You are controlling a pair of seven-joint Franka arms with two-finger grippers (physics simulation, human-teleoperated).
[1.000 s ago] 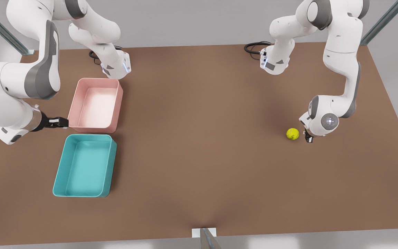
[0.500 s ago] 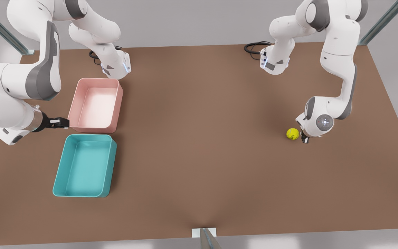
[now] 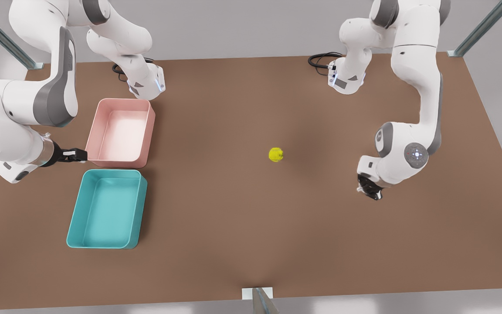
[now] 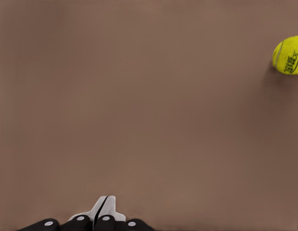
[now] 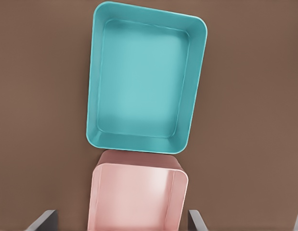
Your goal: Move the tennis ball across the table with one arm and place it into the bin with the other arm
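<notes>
Left gripper [image 3: 369, 189], fingers pressed together and holding nothing, low over the table [image 3: 233, 226] at the front view's right. Tennis ball [image 3: 276, 154] loose on bare tabletop near mid-table, well apart from that gripper, toward the front view's left and slightly farther back; seen off to one edge of the left wrist view [image 4: 288, 54]. Hard to say from one moment whether at rest or rolling.

Right gripper [image 3: 74, 154], fingers spread and empty, waiting at the front view's left, just beside the pink tub [image 3: 150, 131]. Teal bin [image 3: 140, 209] directly alongside the pink tub, on the near side.

Ball nearer the left gripper than the right. For the right gripper, ball out beyond the pink tub, toward the front view's right. Round, so no long axis to align with.
</notes>
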